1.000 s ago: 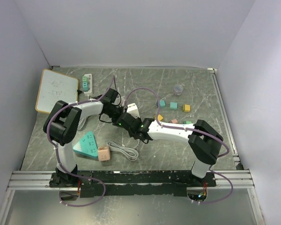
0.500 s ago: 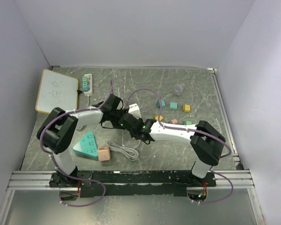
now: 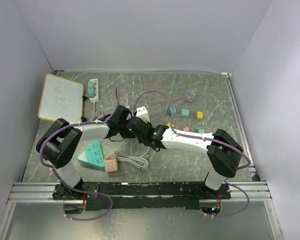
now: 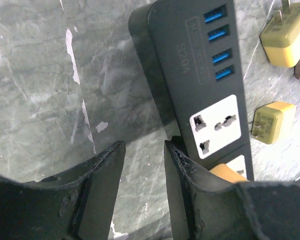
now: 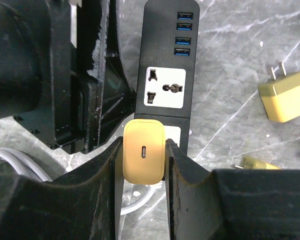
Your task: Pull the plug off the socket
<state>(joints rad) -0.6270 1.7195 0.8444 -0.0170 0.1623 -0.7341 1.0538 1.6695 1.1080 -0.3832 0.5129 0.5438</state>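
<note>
Top view: left gripper has stayed beside right gripper at mid-table since a sec ago, so bracing the strip looks like the step in hand; clear cup far right, contents can't tell. Left wrist: jaws narrowed to a slim gap w/ only table between, one finger at black power strip edge, its universal socket empty. Right wrist: jaws pinch the orange plug, just pulled out of the next socket.

Plug out of power strip, loose adapter to its right.
</note>
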